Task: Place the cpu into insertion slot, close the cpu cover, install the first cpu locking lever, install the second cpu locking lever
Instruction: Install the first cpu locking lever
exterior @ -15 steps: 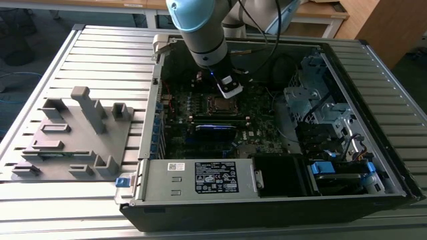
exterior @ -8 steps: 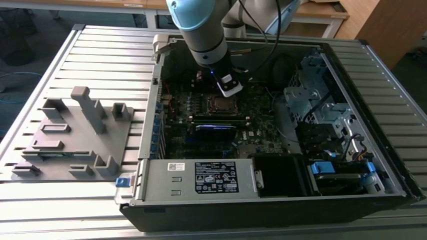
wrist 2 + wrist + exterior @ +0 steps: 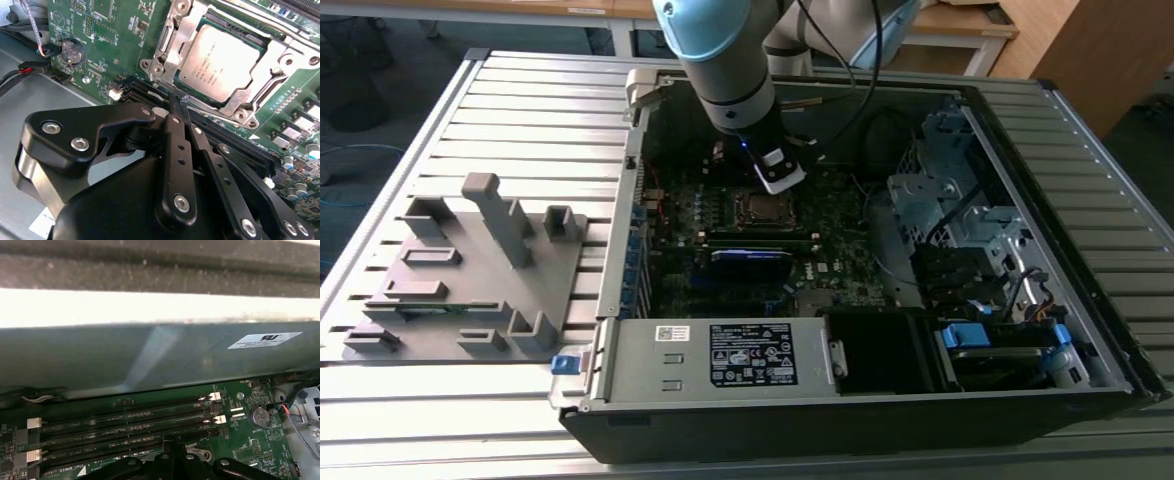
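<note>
Matt silvery metal cpu (image 3: 220, 62), shiny bare-metal cpu cover (image 3: 173, 40)

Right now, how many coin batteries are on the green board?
1. The coin battery sits on the green board beside the red-black wires; the gripper hides part of the board.

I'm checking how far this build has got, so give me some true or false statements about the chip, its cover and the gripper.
1. The flat square cpu with its pale metallic face lies in the silvery-rimmed insertion slot. True.
2. The thin silvery cpu cover stands upright and open. False: it lies flat around the cpu.
3. The black gripper hangs over the grey plastic fixture. False: it is inside the black computer case, beside the insertion slot.
4. A round silver coin battery sits on the green circuit board. True.
</note>
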`<state>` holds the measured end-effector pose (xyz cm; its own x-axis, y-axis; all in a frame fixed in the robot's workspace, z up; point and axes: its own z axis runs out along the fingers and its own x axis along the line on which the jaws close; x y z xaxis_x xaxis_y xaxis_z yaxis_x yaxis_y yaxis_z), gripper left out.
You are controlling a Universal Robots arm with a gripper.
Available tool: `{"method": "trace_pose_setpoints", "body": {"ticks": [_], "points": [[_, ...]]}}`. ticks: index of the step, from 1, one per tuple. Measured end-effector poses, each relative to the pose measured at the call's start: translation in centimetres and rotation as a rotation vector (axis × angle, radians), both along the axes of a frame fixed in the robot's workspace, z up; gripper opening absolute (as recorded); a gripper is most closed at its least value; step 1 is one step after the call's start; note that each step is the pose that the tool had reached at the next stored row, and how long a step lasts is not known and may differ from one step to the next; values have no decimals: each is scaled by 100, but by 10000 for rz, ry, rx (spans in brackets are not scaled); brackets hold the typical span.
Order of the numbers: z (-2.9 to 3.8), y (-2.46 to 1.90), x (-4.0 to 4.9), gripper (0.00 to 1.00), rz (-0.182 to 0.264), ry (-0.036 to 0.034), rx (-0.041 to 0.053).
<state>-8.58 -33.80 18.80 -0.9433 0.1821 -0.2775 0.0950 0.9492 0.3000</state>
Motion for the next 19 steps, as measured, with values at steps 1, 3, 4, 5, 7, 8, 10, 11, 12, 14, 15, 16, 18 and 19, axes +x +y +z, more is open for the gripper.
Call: {"method": "trace_pose_setpoints", "body": {"ticks": [1, 3, 4, 5, 7, 8, 10, 11, 12, 14, 15, 16, 18, 19], "points": [[0, 0, 0, 10, 0, 1, 0], [0, 0, 1, 10, 1, 2, -1], [1, 0, 1, 10, 1, 2, -2], [3, 1, 1, 10, 2, 3, -4], [8, 2, 1, 10, 2, 0, 1], [8, 2, 1, 10, 1, -1, 1], [8, 2, 1, 10, 1, 0, 1], [12, 3, 1, 10, 1, 2, -1], [19, 3, 1, 10, 1, 3, -3], [39, 4, 1, 10, 1, 1, 0], [44, 4, 1, 10, 1, 1, 0], [45, 4, 1, 10, 1, -1, 2], [45, 4, 1, 10, 0, -2, 3], [46, 4, 1, 10, 1, 0, 0]]}}
